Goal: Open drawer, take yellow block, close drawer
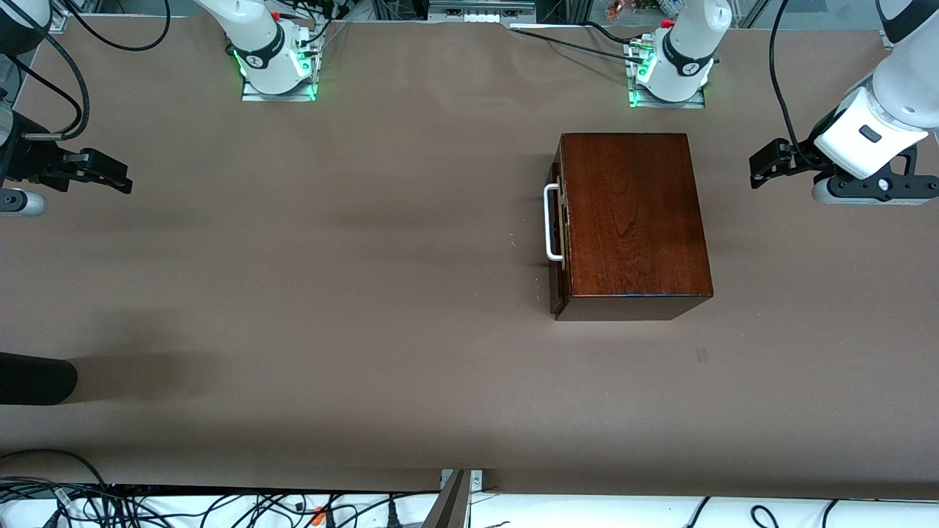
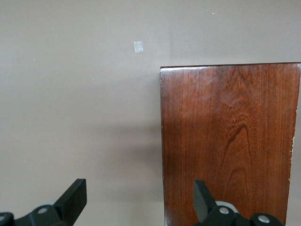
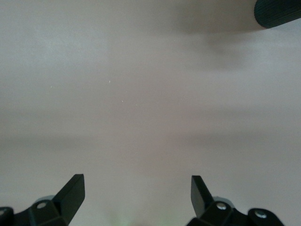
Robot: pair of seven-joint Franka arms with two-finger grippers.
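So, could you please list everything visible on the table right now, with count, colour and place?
Wooden box: one, dark mahogany, toward the left arm's end of the table.
Drawer: one, dark front, closed, with a white handle.
Tape mark: one, small, greyish, nearer to the front camera than the box.
Table: one, brown cover.
Yellow block: none in sight.
Left gripper: open, over the box's edge.
Right gripper: open, over bare table, waiting.

Left hand (image 2: pixel 139 197), fingers spread, hangs over the mahogany box (image 2: pixel 230 141) edge.
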